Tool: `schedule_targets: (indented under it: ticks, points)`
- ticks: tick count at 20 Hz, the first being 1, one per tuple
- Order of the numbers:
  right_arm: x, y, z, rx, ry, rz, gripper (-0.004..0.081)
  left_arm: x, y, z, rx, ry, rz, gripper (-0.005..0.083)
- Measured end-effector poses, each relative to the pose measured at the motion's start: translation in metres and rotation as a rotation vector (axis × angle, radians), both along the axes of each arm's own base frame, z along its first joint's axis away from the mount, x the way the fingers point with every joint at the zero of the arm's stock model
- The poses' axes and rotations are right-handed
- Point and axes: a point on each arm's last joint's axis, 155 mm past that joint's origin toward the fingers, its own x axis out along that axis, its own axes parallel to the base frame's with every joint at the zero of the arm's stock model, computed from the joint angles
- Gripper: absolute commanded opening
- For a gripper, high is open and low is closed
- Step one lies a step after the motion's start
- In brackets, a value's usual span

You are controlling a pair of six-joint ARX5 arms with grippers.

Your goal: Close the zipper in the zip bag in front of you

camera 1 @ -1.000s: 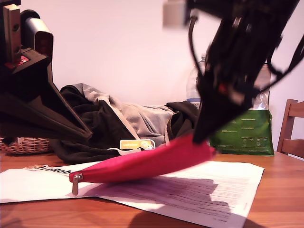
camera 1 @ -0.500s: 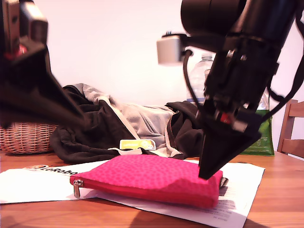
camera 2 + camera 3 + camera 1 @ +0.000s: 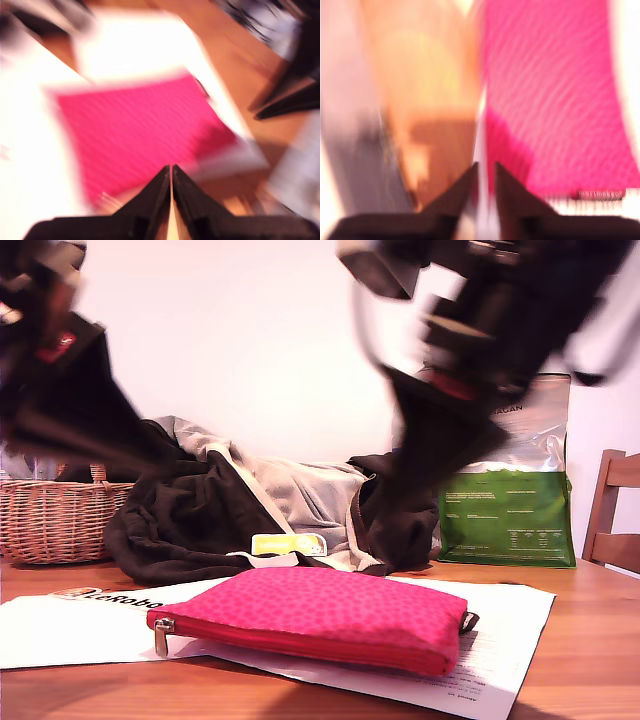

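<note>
Zip bag (image 3: 320, 615) lies flat on white printed sheets (image 3: 500, 640) on the wooden table (image 3: 590, 670), near the front and a little to the exterior view's left of centre. Largest in the scene are two blurred arms, one high at the exterior view's left (image 3: 60, 390), one at upper right (image 3: 470, 350), both well clear of the pouch; we cannot tell from the wrist views which is which. Behind lie a heap of dark and grey clothing (image 3: 260, 500), a wicker basket (image 3: 50, 520) at far left and a green-and-silver bag (image 3: 510, 510) at far right.

We judge the closing done, or nearly so: the zipper (image 3: 300, 635) runs as a shut red line along the near edge, its silver slider (image 3: 163, 625) at the left end with the pull tab hanging. What remains seems a retreat and perhaps a check that the slider sits fully home.

The pouch is pink-red, faintly spotted, with a small dark tag (image 3: 468, 621) at its right end. My first gripper (image 3: 171, 172) is pressed closed and empty; my second gripper (image 3: 485, 170) is barely parted, holding nothing.
</note>
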Motion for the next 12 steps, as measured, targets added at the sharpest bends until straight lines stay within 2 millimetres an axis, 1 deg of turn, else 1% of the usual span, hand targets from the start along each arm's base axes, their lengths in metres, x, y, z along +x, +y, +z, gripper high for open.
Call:
schedule_targets:
  ticks: [2, 3, 5, 7, 8, 9, 12]
  points:
    - [0.038, 0.006, 0.029, 0.135, -0.087, -0.157, -0.0013, 0.022, 0.007, 0.017, -0.003, -0.109, 0.078, -0.0019]
    - [0.057, 0.003, 0.043, 0.19, -0.134, -0.229, -0.0013, 0.031, 0.011, 0.025, -0.009, -0.151, 0.111, -0.0019]
    - [0.09, -0.008, 0.07, 0.296, -0.214, -0.352, -0.0013, 0.046, 0.021, 0.039, -0.019, -0.219, 0.169, -0.0019]
    - [0.115, -0.025, 0.09, 0.372, -0.285, -0.432, -0.0013, 0.06, 0.036, 0.049, -0.026, -0.263, 0.232, -0.0019]
    - [0.123, -0.039, 0.09, 0.384, -0.308, -0.467, -0.0012, 0.066, 0.044, 0.052, -0.026, -0.275, 0.261, -0.0019]
    - [0.126, -0.054, 0.084, 0.381, -0.316, -0.499, -0.0012, 0.07, 0.054, 0.053, -0.014, -0.284, 0.286, -0.0019]
    - [0.118, -0.099, 0.058, 0.368, -0.307, -0.572, -0.0012, 0.076, 0.084, 0.056, 0.016, -0.295, 0.36, -0.0019]
